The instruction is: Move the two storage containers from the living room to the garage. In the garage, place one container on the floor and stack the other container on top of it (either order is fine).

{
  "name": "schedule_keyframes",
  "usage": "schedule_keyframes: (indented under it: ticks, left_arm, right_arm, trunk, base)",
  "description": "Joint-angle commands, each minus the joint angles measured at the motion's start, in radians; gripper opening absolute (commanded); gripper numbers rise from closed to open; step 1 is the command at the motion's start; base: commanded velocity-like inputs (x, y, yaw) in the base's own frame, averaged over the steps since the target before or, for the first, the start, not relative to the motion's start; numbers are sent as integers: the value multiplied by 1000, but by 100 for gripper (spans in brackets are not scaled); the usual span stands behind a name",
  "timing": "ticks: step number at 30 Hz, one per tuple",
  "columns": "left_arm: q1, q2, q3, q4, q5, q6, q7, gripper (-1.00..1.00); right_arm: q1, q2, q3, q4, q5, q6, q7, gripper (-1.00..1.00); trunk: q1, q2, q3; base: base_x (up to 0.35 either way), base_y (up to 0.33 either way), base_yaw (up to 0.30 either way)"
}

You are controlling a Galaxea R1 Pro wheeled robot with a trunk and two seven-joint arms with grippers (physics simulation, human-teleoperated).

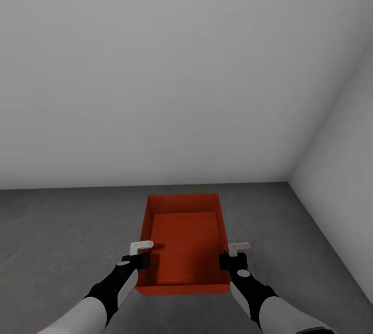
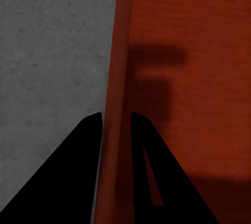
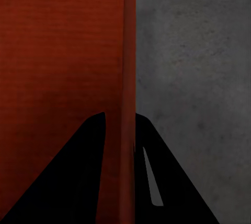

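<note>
Setting: the robot is facing a corner of the garage, pale grey walls [image 1: 171,64] meeting at about 2 o'clock and dark concrete floor [image 1: 57,230] running up to them.

Container: one orange-red storage container [image 1: 184,238] is sitting low at 6 o'clock in the head view, open side up, its long axis pointing toward 12 o'clock. Whether it is resting on the floor or hanging just above it, I cannot tell. No second bin is showing inside or under it, as far as the frames let me judge.

Left gripper: the left gripper [image 1: 139,260] is pinching the bin's left long wall near the front corner; its wrist camera is showing the wall [image 2: 116,130] running between the two dark fingers [image 2: 78,172], one outside over the concrete, one inside over the bin's bottom.

Right gripper: the right gripper [image 1: 232,260] is doing the same on the opposite wall [image 3: 128,130], fingers [image 3: 83,172] straddling it and clamped on it.

Why held so: a grip on both long walls at matching points is probably keeping the wide, topless bin level and stopping it from twisting.

Step in hand: judging by the low position near the wall, the robot is likely setting this bin down as the base of the stack, or about to let go.

Risk: releasing one side first could tip or skew the bin.
</note>
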Motion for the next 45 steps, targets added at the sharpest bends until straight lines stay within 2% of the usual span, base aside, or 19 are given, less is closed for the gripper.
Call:
schedule_keyframes:
  ticks: [1, 12, 45]
  left_arm:
    - [0, 0, 20, -5, 2, -43, 17, -100]
    - [0, 0, 20, -5, 2, -43, 17, -100]
    - [0, -5, 20, -10, 8, -43, 15, -100]
  right_arm:
    - [-1, 12, -27, 1, -34, 0, -2, -100]
    - [-1, 12, -27, 1, -34, -1, -3, -100]
    - [-1, 13, -27, 1, -36, -1, -3, -100]
  trunk:
    - [0, -1, -3]
    - [0, -1, -18]
    - [0, -1, -19]
  base:
    - [0, 0, 0]
    - [0, 0, 0]
    - [0, 0, 0]
